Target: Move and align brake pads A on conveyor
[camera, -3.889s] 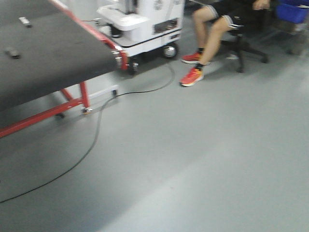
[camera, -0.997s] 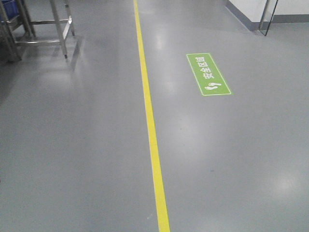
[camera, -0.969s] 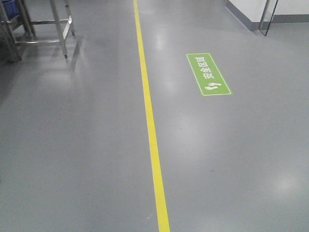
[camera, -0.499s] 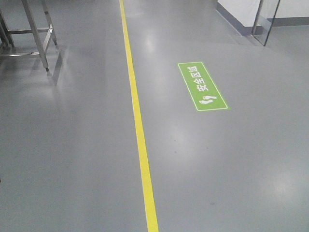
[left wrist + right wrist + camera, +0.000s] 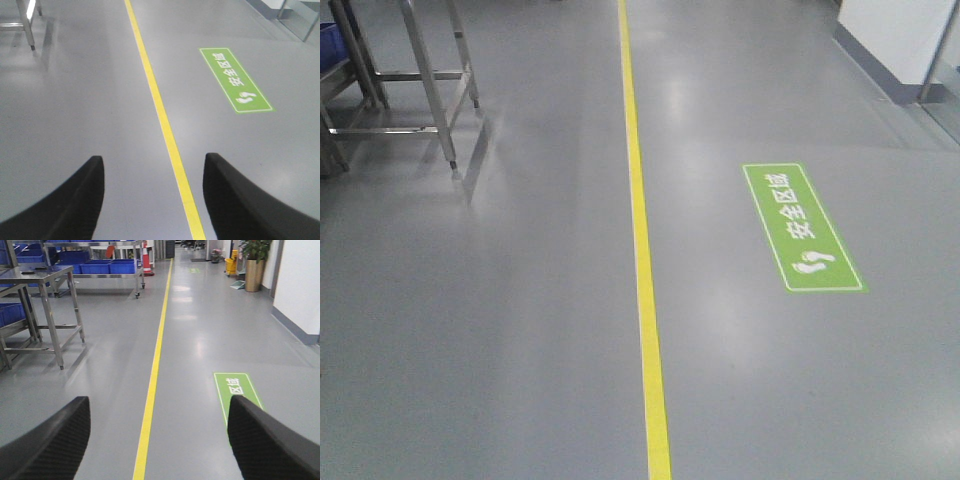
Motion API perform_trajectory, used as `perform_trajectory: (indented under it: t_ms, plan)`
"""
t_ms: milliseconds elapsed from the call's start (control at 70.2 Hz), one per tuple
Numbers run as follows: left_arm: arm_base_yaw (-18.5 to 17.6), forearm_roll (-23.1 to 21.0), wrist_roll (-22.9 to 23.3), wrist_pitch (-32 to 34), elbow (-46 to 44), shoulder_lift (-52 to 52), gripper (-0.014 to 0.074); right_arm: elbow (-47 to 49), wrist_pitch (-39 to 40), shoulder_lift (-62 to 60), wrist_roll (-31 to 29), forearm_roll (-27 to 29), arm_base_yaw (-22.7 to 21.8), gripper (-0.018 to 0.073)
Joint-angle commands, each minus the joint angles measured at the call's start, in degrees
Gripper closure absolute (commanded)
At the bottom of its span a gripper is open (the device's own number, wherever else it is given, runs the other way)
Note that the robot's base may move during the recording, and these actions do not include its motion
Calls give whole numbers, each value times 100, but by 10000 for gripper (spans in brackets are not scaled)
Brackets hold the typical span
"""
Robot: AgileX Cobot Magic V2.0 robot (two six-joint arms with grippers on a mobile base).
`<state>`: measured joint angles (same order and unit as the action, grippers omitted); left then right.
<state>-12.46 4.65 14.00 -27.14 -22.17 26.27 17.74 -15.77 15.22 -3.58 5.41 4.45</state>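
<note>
From my seat the front camera shows mostly grey floor point(image 5: 500, 330), with the yellow line point(image 5: 642, 250) running from 12 o'clock down to 6 o'clock. The green floor sign point(image 5: 804, 228) lies at about 3 o'clock of that line, well apart from it. Half a second ago the line sat further left in this view and the sign was higher. The steel table frame point(image 5: 420, 80) at 10 o'clock now shows more of its legs, and a blue bin point(image 5: 328, 40) shows at its left edge. Nearly four seconds ago the conveyor filled the 9 to 11 o'clock part of this view, with two small dark pieces lying on its belt. Now neither the conveyor nor the brake pads appear in any of my three views, so I cannot tell where they lie. The left gripper point(image 5: 150, 200) hangs over the yellow line with its fingers point(image 5: 60, 200) spread wide and nothing between them. The right gripper point(image 5: 160, 445) is likewise spread wide and empty, its fingers point(image 5: 270, 440) framing the line and the right one covering the near end of the sign. Far off at 11 o'clock, that wrist view shows steel tables carrying blue bins point(image 5: 95, 266).
</note>
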Motion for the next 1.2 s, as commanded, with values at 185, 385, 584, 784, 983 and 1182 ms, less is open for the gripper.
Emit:
perform_trajectory:
  t_ms: [185, 385, 584, 784, 983, 1182]
  plan:
    - [-19, 13, 26, 362, -165, 29, 190, 161, 444, 61, -22, -6, -23, 23]
    - [-19, 13, 26, 362, -165, 29, 190, 161, 444, 61, -22, -6, -23, 23]
    - [-19, 13, 26, 368, -165, 29, 190, 161, 447, 61, -22, -6, -23, 23]
    - [-19, 13, 26, 361, -165, 29, 190, 161, 447, 61, -22, -6, -23, 23]
    - [-19, 13, 26, 360, -165, 29, 190, 161, 447, 61, -22, -6, -23, 23]
    - [-19, 13, 26, 366, -165, 29, 190, 161, 447, 61, -22, -6, -23, 23]
